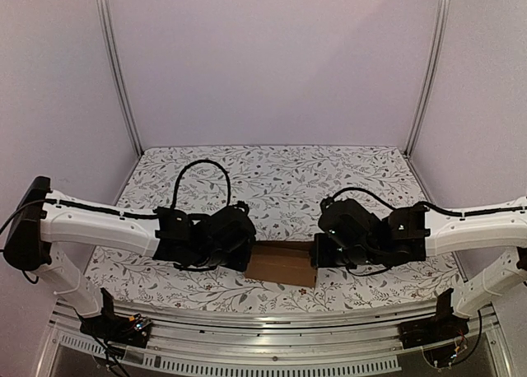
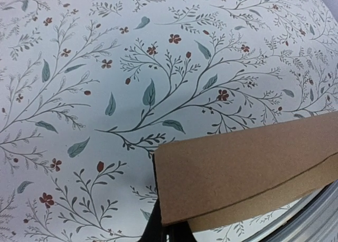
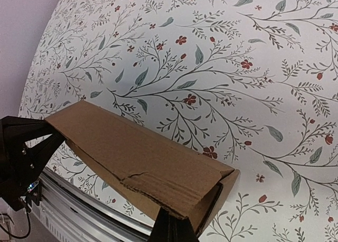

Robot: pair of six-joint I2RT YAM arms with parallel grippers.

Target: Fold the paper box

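The paper box [image 1: 281,264] is a brown cardboard piece folded into a flattened sleeve, held between both arms near the table's front edge. My left gripper [image 1: 245,256] is at its left end. In the left wrist view the dark fingers [image 2: 158,226] close on the corner of the cardboard [image 2: 248,165]. My right gripper [image 1: 318,252] is at its right end. In the right wrist view its fingers [image 3: 174,229] pinch the open end of the box [image 3: 132,152], whose layers gape slightly. The left gripper also shows there [image 3: 21,152] at the far end.
The table wears a white floral cloth [image 1: 272,179]. A metal rail [image 1: 272,319] runs along the near edge, just below the box. Purple walls and two aluminium posts [image 1: 118,72] close in the back and sides.
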